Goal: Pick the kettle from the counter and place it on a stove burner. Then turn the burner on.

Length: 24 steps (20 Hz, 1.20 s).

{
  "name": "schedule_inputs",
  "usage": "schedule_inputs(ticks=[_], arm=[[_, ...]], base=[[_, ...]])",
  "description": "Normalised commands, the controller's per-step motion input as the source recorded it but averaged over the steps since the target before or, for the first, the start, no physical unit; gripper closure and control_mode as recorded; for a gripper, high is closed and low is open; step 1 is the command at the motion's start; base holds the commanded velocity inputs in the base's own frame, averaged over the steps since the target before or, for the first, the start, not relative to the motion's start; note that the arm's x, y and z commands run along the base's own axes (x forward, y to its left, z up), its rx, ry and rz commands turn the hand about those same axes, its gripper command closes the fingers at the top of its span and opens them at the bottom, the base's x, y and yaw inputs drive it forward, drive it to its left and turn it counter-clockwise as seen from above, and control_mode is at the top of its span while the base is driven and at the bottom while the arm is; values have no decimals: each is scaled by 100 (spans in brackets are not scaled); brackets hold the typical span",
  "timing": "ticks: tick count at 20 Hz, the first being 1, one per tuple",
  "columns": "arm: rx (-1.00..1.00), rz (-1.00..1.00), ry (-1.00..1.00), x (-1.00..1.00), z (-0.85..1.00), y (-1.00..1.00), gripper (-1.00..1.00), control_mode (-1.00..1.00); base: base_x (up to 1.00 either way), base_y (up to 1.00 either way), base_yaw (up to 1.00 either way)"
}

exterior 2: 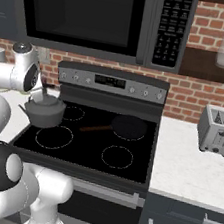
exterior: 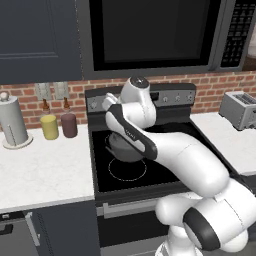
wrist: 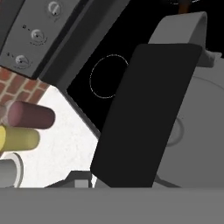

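Note:
The dark grey kettle [exterior 2: 44, 111] hangs over the left side of the black cooktop [exterior 2: 94, 144], with my gripper [exterior 2: 43, 93] shut on its arched handle. From the left base view, the kettle [exterior: 121, 149] is partly hidden behind my forearm. It sits just behind the largest white-outlined burner circle [exterior 2: 54, 136], overlapping that circle's far edge [exterior: 127, 170]. I cannot tell if its base touches the glass. In the hand view, the dark handle grip runs above the grey kettle body [wrist: 199, 118]. White counter [exterior: 45, 170] lies to the left.
A black frying pan [exterior 2: 128, 126] with a brown handle sits on the rear right burner. On the left counter stand a yellow cup [exterior: 49, 126], a maroon cup [exterior: 69, 125] and a paper towel roll [exterior: 12, 122]. A toaster [exterior 2: 217, 130] is on the right counter. Knobs [exterior 2: 132, 89] line the stove's back panel.

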Motion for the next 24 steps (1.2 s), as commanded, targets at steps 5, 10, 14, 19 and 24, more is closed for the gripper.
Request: schedule_inputs(ticks=[5, 10, 14, 19, 24], arm=[[0, 1, -1, 10, -50, 8, 100, -100], [0, 0, -7, 15, -41, 10, 100, -100], [0, 0, -11, 17, -39, 1, 100, -100], [0, 0, -10, 20, -38, 4, 100, -100], [0, 0, -11, 25, -36, 1, 100, -100]], base=[[0, 0, 0], [0, 0, 0], [0, 0, 0], [0, 0, 0], [0, 0, 0]])
